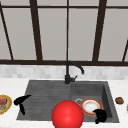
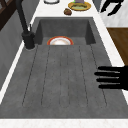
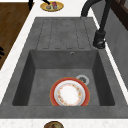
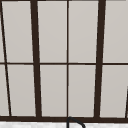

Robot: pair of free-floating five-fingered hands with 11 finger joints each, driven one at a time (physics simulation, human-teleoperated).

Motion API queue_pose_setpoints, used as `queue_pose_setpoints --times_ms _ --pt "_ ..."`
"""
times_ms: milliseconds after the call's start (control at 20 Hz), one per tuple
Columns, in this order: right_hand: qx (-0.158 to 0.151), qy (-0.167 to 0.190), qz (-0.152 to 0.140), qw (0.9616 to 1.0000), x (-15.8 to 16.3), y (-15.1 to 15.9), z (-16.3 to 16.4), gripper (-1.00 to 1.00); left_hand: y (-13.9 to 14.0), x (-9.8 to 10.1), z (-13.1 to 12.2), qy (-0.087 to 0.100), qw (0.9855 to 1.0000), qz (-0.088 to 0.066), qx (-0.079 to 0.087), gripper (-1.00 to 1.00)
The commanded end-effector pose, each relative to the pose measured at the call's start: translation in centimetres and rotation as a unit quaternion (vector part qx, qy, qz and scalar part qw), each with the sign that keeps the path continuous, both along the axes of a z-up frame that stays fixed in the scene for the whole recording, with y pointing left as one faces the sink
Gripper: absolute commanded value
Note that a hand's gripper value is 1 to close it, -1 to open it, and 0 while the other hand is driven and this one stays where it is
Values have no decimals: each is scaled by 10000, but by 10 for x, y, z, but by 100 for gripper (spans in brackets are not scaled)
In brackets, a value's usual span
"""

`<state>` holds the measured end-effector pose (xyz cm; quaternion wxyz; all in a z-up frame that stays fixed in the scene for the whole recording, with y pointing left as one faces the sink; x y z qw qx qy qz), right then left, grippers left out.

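My left hand hovers at the left edge of the grey drainboard, fingers straight and holding nothing; in the left side view the same left hand reaches in over the drainboard's front edge. My right hand hangs at the front right corner of the sink basin, beside a red-rimmed plate with a white middle lying on the basin floor. Its fingers hang loose and hold nothing, as the right hand shows in the left side view. A big red ball sits low in the front view.
A black faucet stands behind the sink. A yellow plate with food lies on the left counter. A small brown item and another yellow plate are on the right counter. A window fills the wall behind.
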<state>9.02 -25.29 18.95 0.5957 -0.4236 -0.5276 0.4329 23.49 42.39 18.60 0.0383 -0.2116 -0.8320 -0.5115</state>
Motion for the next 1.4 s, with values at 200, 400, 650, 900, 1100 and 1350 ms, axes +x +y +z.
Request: queue_pose_setpoints --times_ms 200,400,650,900,1100,1350 --pt "0 0 0 10000 0 0 0 0 -45 -8 2 -238 9992 154 276 -100" --pt "0 0 0 10000 0 0 0 0 -57 -17 1 -218 9982 289 484 -100" --pt "0 0 0 10000 0 0 0 0 -57 -28 -11 -50 9966 574 581 -100" --pt "0 0 0 10000 0 0 0 0 -59 -39 -18 23 9946 773 693 -100" --pt "0 0 0 10000 0 0 0 0 -66 -55 -21 114 9923 957 780 -100" --pt "0 0 0 10000 0 0 0 0 -76 -71 -24 187 9892 1168 868 -100"
